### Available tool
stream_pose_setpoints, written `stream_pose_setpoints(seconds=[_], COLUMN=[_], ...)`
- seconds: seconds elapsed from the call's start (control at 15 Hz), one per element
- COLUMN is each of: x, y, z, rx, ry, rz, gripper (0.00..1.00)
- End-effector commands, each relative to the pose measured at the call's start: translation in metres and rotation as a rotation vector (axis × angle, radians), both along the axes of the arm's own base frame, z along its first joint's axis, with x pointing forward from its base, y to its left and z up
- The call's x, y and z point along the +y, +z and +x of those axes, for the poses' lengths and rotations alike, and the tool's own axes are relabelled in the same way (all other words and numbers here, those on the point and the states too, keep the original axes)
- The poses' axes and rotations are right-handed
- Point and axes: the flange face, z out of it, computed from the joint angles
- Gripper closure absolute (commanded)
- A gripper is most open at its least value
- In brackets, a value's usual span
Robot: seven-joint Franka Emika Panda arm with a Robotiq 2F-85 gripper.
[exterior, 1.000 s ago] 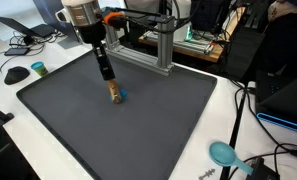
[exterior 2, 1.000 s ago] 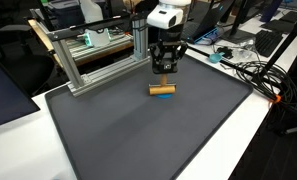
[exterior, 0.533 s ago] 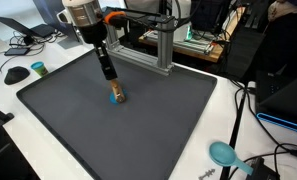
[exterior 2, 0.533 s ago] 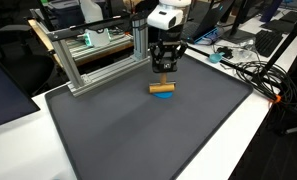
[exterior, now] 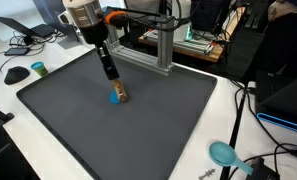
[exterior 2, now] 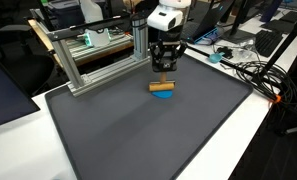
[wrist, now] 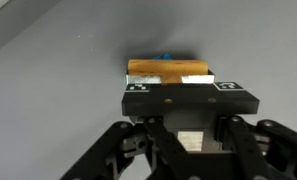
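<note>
My gripper (exterior: 108, 74) (exterior 2: 165, 68) hangs low over the dark grey mat (exterior: 173, 120) (exterior 2: 138, 135), holding a small wooden roller (exterior: 119, 94) (exterior 2: 163, 88) that rests on a blue piece (exterior: 114, 99) (exterior 2: 164, 96). In the wrist view the gripper (wrist: 191, 112) shows as a black bar (wrist: 191, 98) with white square markers at its ends. The wooden roller (wrist: 168, 70) lies right beyond that bar, with a sliver of the blue piece (wrist: 165, 57) behind it.
An aluminium frame (exterior: 160, 52) (exterior 2: 88, 65) stands at the mat's back edge. On the white table around the mat lie a teal scoop-like object (exterior: 223, 153), a dark mouse (exterior: 16, 74), a small round object (exterior: 38, 68) and cables (exterior 2: 258, 75).
The gripper and the wooden roller have both shifted slightly to the right across the mat in an exterior view. The jaws stay closed on the roller.
</note>
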Motion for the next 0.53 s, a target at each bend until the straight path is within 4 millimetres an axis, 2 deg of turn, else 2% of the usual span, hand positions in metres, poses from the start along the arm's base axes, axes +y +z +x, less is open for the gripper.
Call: stream_pose_setpoints(seconds=[0.0, 0.47], x=[0.002, 0.011], y=[-0.011, 0.038], z=[0.002, -0.029], rx=[0.016, -0.019], ry=[0.005, 0.110], rz=[0.037, 0.029], gripper=[0.78, 0.78])
